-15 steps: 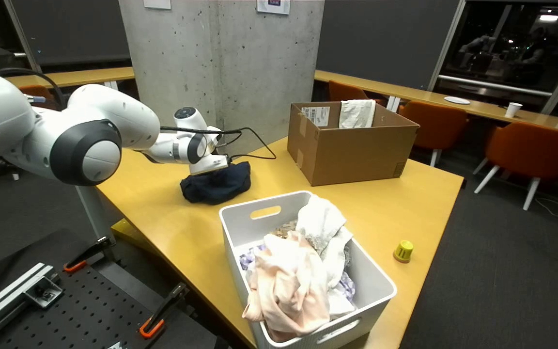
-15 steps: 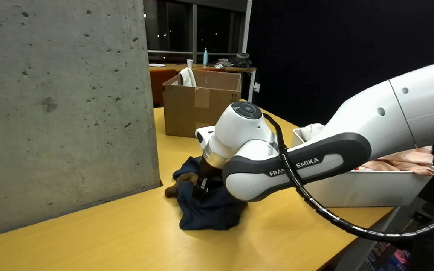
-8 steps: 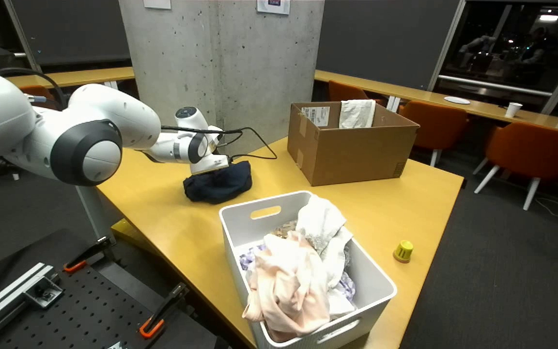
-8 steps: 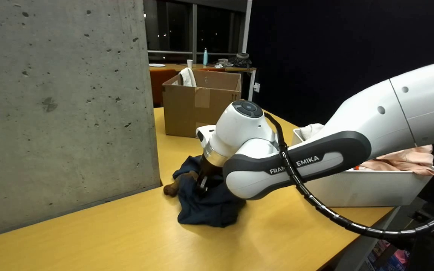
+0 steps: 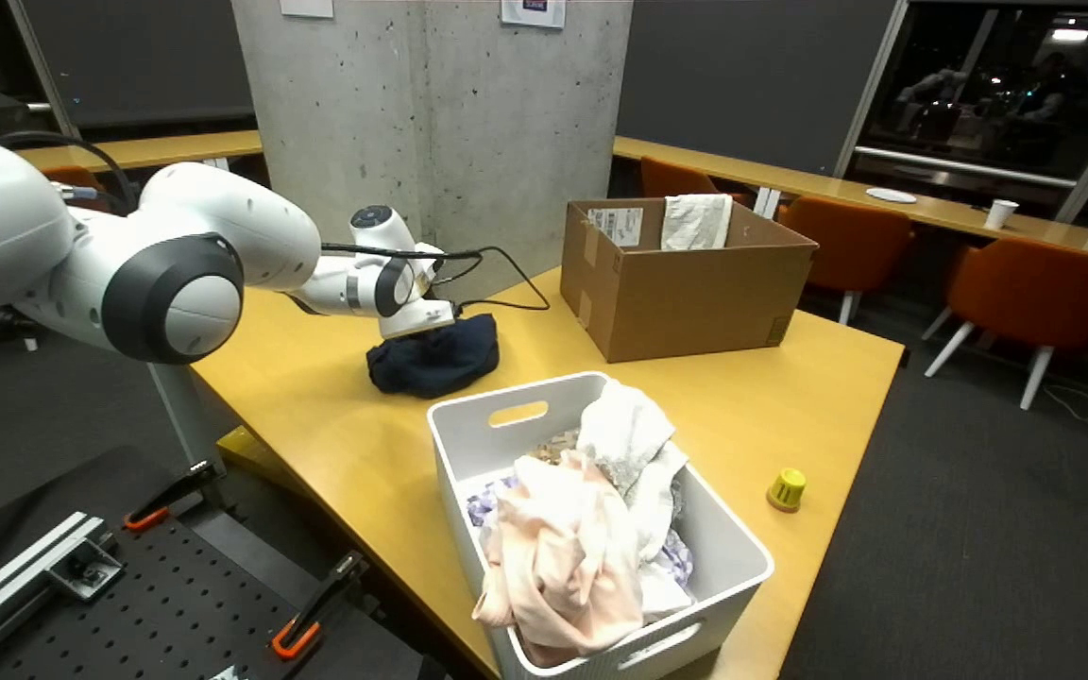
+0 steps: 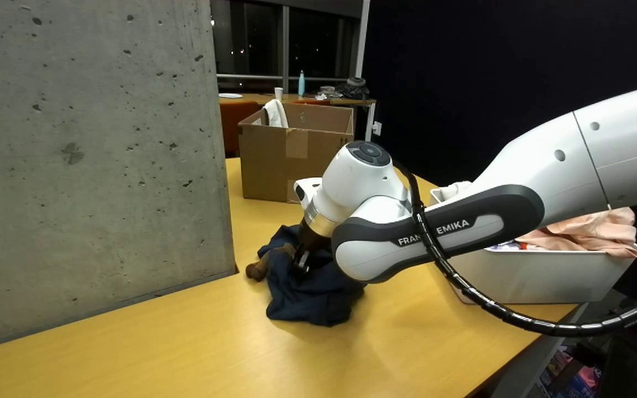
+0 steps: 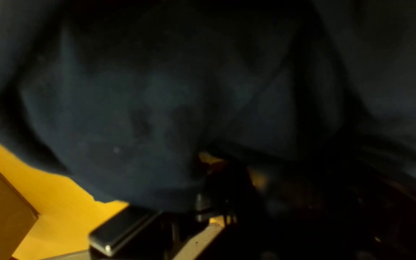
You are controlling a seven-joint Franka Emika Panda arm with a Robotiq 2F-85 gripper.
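"Two containers are seen on the smooth, yellow-topped table. How are they made?"

"One is a box formed of plain brown cardboard, straight-edged, with a limp white towel draped over its rim. The other is a pale bin, smooth-walled and round-cornered, with slots cut for handles. It is heaped with soft pink fabric and rumpled white fabric. Near the table's edge a small yellow cup is set."

"And the grey mass behind?"

"That is a concrete pillar, flat-faced and pitted with little holes."

"What is found at the gripper?"

"A navy cloth is touched by it. The cloth is bunched into a low, loose mound on the table, beside the pillar and well apart from the box. From one side a rounded brown piece is seen poking out; what it is cannot be told."

"How does the cloth look up close?"

"Matte and deeply creased; in the wrist view it is rendered almost black, tinged with blue, and blurred."

"Is it gripped?"

"That cannot be told. The fingertips are hidden in the folds, so neither their spread nor any pinched fabric is shown."
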